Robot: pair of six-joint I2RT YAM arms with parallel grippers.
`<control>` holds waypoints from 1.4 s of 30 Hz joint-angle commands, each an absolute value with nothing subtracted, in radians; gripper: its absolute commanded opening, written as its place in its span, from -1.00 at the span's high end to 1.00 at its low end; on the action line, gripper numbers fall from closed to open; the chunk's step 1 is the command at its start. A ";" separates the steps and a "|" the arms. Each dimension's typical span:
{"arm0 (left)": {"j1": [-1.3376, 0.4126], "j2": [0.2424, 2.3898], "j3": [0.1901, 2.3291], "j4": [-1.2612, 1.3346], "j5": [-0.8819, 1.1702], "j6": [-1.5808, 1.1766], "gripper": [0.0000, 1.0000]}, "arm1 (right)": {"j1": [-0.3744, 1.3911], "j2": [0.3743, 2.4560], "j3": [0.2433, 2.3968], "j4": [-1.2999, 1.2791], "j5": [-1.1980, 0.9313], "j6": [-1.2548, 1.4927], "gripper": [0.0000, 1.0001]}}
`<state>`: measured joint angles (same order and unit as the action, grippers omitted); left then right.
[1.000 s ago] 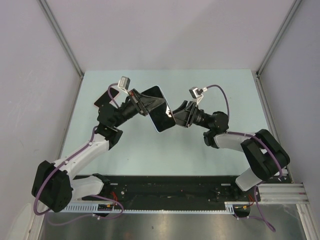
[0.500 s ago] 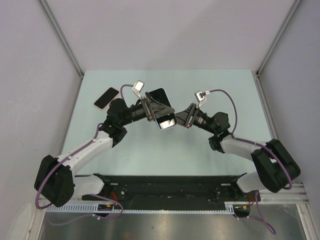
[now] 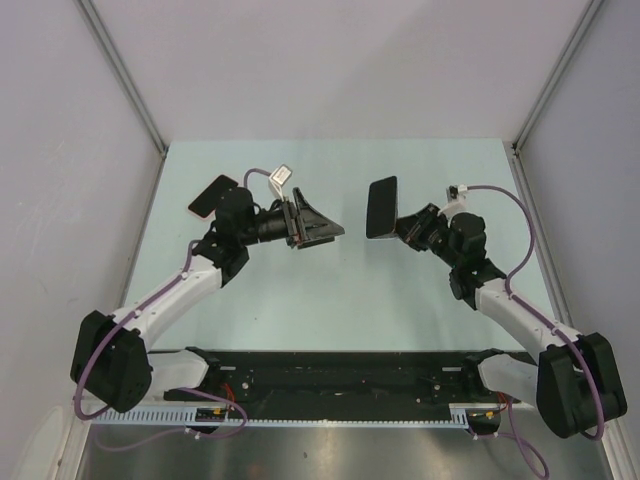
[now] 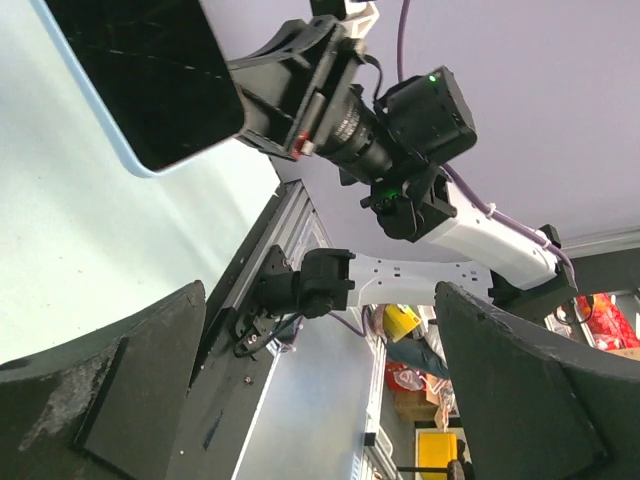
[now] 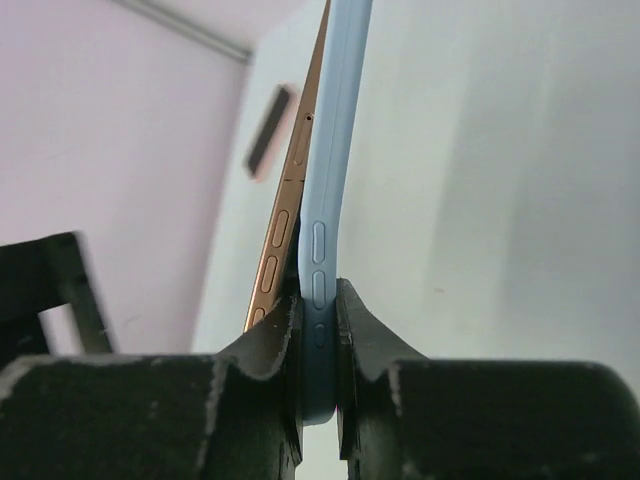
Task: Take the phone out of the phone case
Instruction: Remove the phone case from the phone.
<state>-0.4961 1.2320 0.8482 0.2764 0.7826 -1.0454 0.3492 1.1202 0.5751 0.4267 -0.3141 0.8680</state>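
Observation:
My right gripper is shut on the light blue phone case and holds it upright on its edge above the table. The phone, gold-edged with a dark screen, still sits in the case. Its near end has tilted away from the case wall beside my left-hand finger. My left gripper stands open and empty, a short way left of the phone. In the left wrist view the phone shows at the upper left, beyond the open fingers.
A second dark phone lies flat on the pale green table at the far left, behind my left arm. Grey walls close in the table on three sides. The black base rail runs along the near edge.
My left gripper has let go of the phone, opened wide and sunk lower. My right gripper has closed on the case and carried it and the phone to the right.

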 commanded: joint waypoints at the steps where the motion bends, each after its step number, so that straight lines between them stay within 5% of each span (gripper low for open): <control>1: -0.488 1.242 0.897 0.270 0.834 -1.009 -1.00 | 0.325 1.085 0.595 0.318 -0.213 0.753 1.00; 11: -0.471 1.298 0.844 0.235 0.792 -0.969 -1.00 | 0.379 1.157 0.606 0.170 -0.042 0.644 1.00; 21: -0.548 1.439 0.785 0.209 0.692 -0.920 -1.00 | 0.638 1.396 0.730 -0.043 0.308 0.554 1.00; 28: -0.549 1.434 0.770 0.175 0.658 -0.885 -1.00 | 0.678 1.494 0.792 -0.117 0.301 0.499 1.00; 31: -0.551 1.436 0.762 0.173 0.655 -0.877 -0.99 | 0.678 1.515 0.805 -0.123 0.298 0.480 0.76; 42: -0.551 1.456 0.758 0.172 0.649 -0.854 -1.00 | 0.680 1.634 0.893 -0.103 0.282 0.454 0.69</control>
<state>-0.5495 1.4540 0.7647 0.1638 0.6571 -0.8898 0.6765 1.5555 0.8608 -0.1215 0.2951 0.4744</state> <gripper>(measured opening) 0.996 0.165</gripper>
